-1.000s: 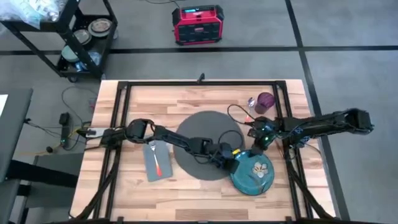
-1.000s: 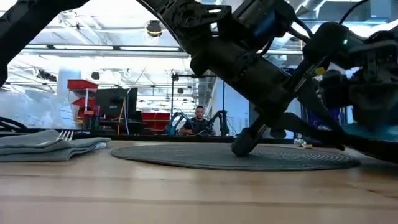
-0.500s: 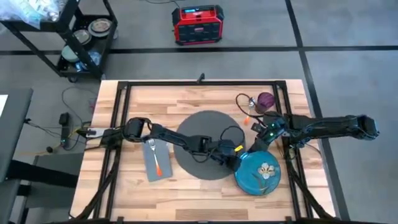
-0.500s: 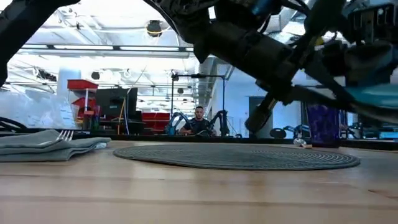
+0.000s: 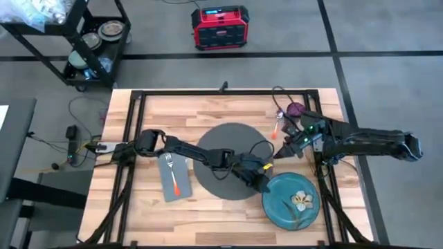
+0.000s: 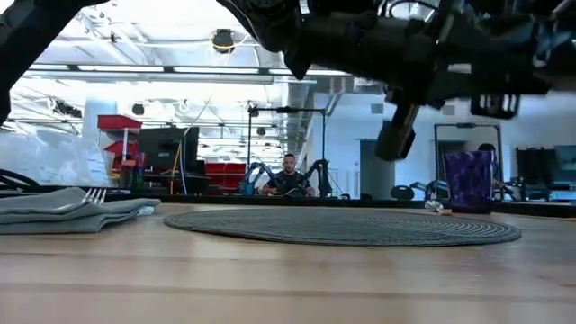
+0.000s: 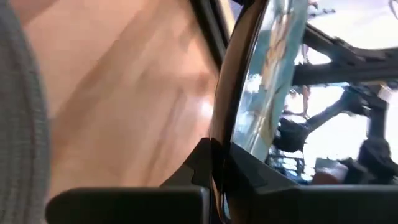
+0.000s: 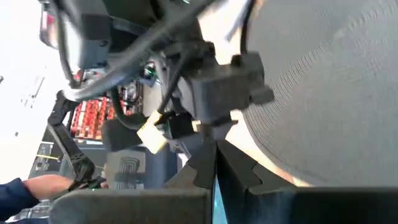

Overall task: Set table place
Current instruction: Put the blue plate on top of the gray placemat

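The left end effector [image 5: 265, 184] reaches across the round dark grey woven mat [image 5: 220, 149] and is clamped on the rim of the blue-green patterned plate [image 5: 292, 200]; the left wrist view shows that rim pinched between the two dark fingers [image 7: 208, 165]. The plate extends beyond this end effector, away from the mat, over the light wood plank table [image 5: 208, 111] near its front edge.

The right end effector [image 5: 280, 151] hovers just beyond the left one, between the mat's edge and the small purple cup [image 5: 295, 109]; its fingers are pressed together with nothing between them. The cup and the orange-handled spoon [image 5: 277, 126] lie just behind the right end effector.

On the far side of the mat from both end effectors, the orange-handled fork [image 5: 173, 177] lies on the folded grey cloth napkin [image 5: 169, 188].
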